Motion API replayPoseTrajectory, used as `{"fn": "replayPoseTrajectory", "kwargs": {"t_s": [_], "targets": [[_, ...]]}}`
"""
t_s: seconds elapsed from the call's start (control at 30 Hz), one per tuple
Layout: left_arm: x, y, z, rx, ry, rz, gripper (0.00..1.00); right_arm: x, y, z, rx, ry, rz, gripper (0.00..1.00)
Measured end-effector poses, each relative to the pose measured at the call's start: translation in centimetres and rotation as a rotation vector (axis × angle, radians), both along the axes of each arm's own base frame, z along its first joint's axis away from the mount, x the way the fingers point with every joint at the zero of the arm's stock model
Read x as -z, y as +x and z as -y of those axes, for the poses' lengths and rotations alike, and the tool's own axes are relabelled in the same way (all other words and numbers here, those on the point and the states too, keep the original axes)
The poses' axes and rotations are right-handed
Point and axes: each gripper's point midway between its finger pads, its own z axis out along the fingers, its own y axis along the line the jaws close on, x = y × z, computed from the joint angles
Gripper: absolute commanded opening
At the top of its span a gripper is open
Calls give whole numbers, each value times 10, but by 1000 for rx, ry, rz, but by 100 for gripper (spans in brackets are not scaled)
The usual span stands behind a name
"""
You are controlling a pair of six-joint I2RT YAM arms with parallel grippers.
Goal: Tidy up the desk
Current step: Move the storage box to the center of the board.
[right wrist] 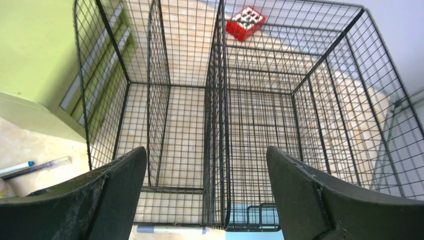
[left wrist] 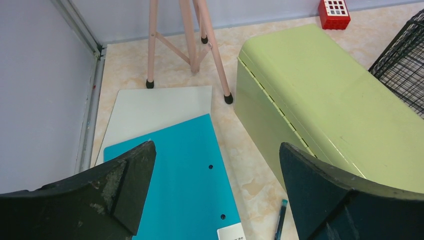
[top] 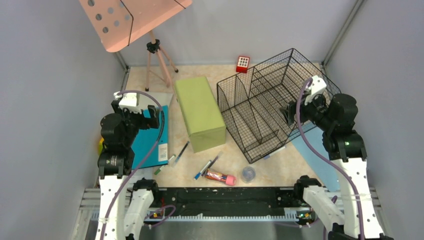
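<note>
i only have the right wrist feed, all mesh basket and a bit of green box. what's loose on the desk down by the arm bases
observer: a red-and-pink item and a small round clear object, side by side on the desk.
operator: where's the left arm
observer: left gripper hangs open above a teal folder.
operator: anything behind that
observer: a pink stand on three legs, back left corner.

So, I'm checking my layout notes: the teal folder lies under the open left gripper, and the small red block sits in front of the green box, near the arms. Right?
Not quite: the red block sits behind the green box, at the far side, as the top view shows. The teal folder does lie under the open left gripper.
</note>
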Motion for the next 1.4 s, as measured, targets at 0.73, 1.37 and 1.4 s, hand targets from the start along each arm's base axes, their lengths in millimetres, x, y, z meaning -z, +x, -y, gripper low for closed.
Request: {"fn": "replayPoseTrajectory", "kwargs": {"t_s": [0.73, 1.37, 1.4], "targets": [[8, 4, 5, 36, 13, -28, 99, 82, 83, -25, 69, -54, -214, 42], [8, 5, 2, 35, 53, -22, 99, 79, 121, -25, 192, 12, -237, 0], [8, 4, 2, 36, 53, -23, 99, 79, 123, -24, 203, 11, -237, 0]]}}
